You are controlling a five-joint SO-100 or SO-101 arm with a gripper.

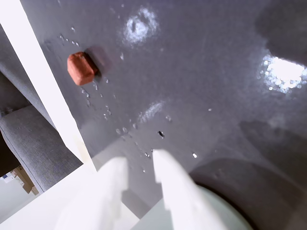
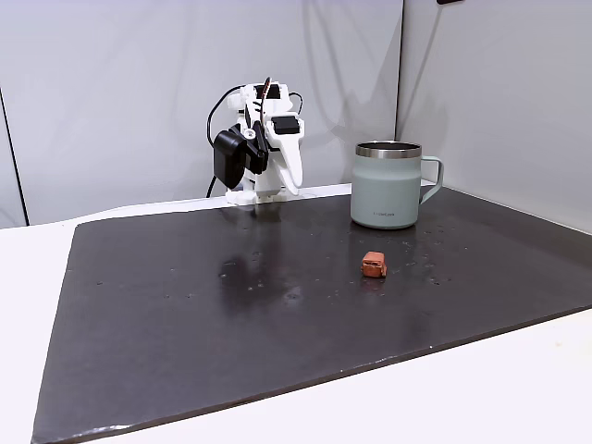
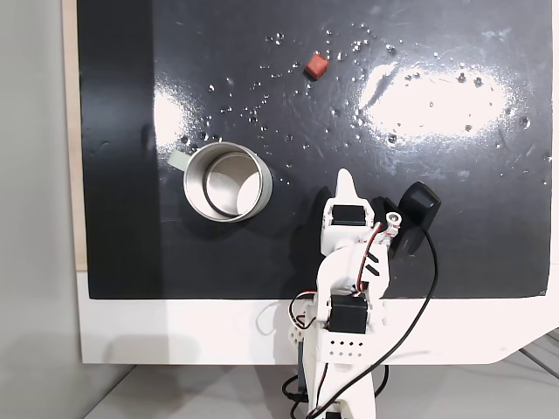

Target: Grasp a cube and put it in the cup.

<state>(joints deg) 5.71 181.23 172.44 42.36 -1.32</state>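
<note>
Dark mat (image 2: 231,314): cube (image 2: 374,265) lies before upright cup (image 2: 386,186) (handle right); gripper (image 1: 141,165) slightly parted, empty.

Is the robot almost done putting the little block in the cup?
Not yet, nothing looks done. The cube lies on the dark mat, apart from the cup, whose inside looks empty from above. The gripper holds nothing and sits folded back near the arm's base. Left to do: reach out, grab the cube, drop it in.
</note>
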